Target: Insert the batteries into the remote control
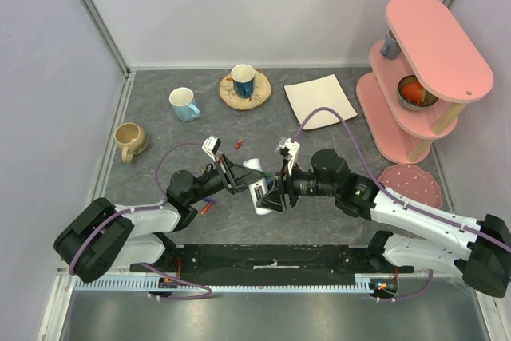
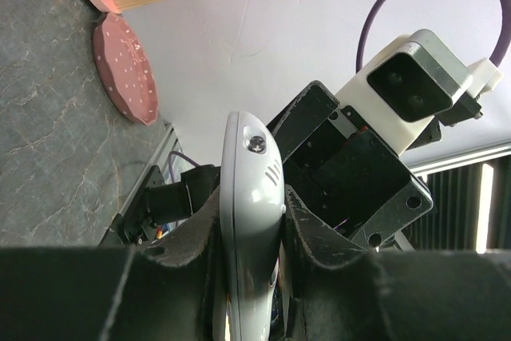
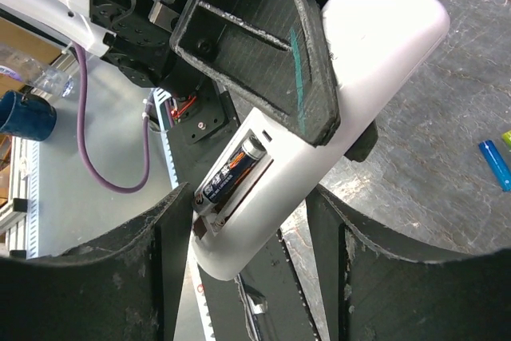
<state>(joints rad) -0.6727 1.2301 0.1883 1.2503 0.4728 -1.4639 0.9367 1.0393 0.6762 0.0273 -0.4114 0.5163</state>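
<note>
Remote control (image 3: 383, 45) is held off the worktop (image 3: 447, 117), pinched tight in L gripper (image 2: 254, 225), w/ one battery (image 3: 231, 172) seated in its open bay & R gripper (image 3: 247, 213) spread empty round it, so loading is judged part-done; next a spare, e.g. the blue battery (image 3: 495, 164), must be picked.

Glossy white plastic remote control (image 3: 383, 45), matt black fingers (image 3: 88, 277), mottled grey stone-look table (image 3: 471, 77)
</note>
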